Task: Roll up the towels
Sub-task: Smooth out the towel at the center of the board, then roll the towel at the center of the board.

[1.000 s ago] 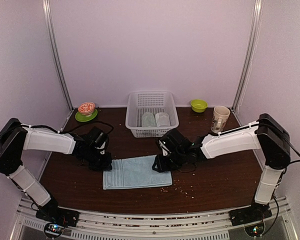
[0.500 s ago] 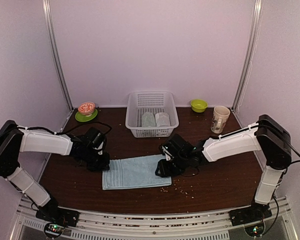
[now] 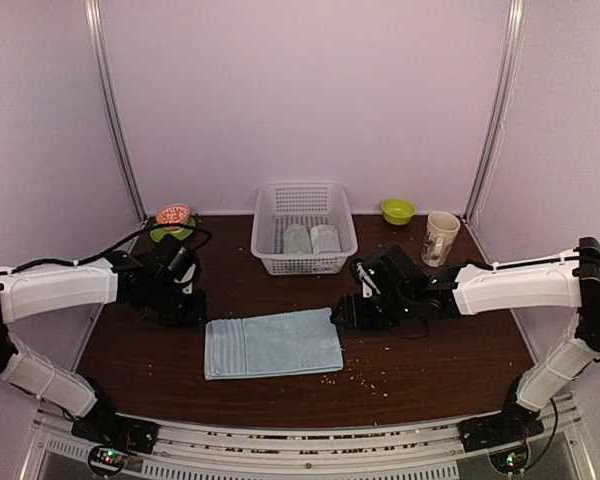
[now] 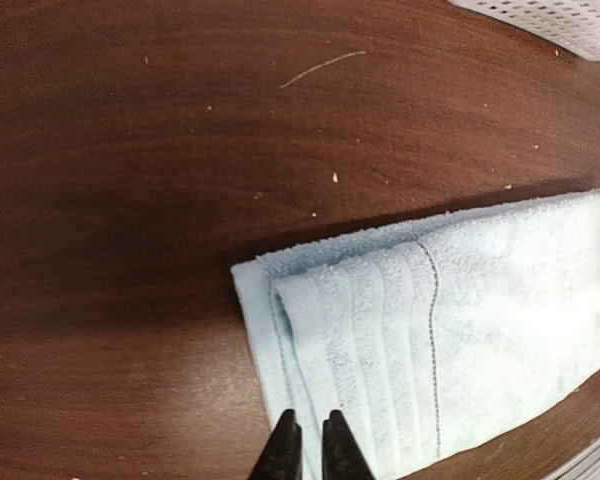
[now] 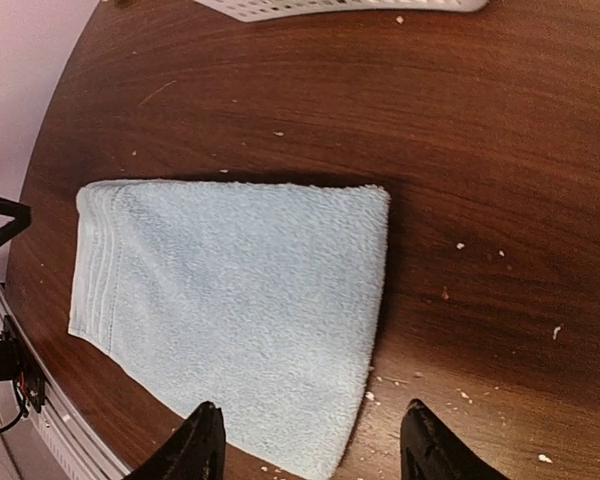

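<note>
Top external: we see the folded light blue terry towel (image 3: 272, 343) lying flat, probably spread for rolling. Our left gripper (image 4: 308, 418) hangs closed and empty over one short end. Our right gripper (image 5: 312, 408) is open above the other.

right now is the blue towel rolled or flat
Flat and folded, not rolled: the blue towel lies as a rectangle on the table, doubled layers showing at one end.

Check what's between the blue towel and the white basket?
Only bare brown table with a few pale specks. The top view shows the gap between the blue towel and the white basket; the right wrist view agrees.
</note>
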